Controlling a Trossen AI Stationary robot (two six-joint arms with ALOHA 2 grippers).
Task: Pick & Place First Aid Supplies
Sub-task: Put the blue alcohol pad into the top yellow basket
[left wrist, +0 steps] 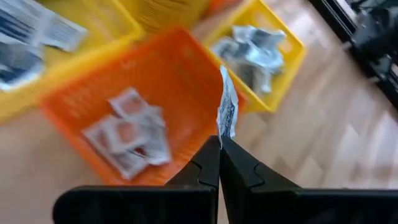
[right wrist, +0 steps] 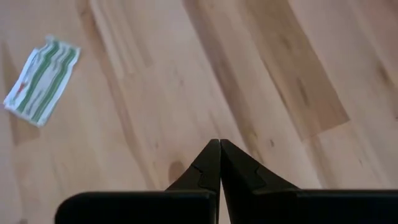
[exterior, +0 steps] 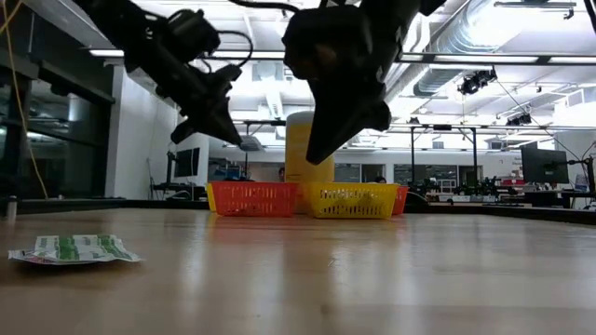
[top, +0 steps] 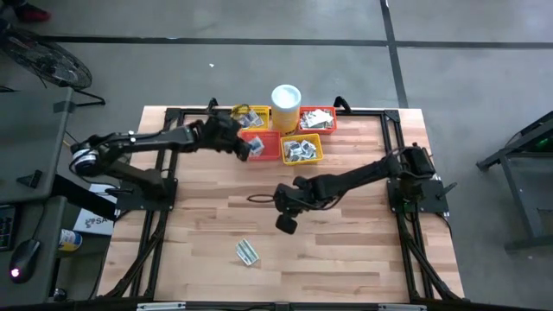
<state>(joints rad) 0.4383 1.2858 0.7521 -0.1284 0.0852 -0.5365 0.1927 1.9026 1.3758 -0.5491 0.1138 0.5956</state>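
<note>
The dark, six-joint left arm is reaching from the table's left edge toward the far middle, its two-finger left gripper [top: 243, 149] hanging above the surface. Its fingers [left wrist: 208, 163] are pressing together, pinching a thin, white, dark-printed sachet [left wrist: 227, 111] that is standing edge-up from the tips. The dark right arm is stretching from the right side toward the table's centre, elbow bent, with its right gripper [top: 286, 225] pointing downward, clear of the wood. Its fingers [right wrist: 210, 163] are meeting at the tips, holding nothing.
</note>
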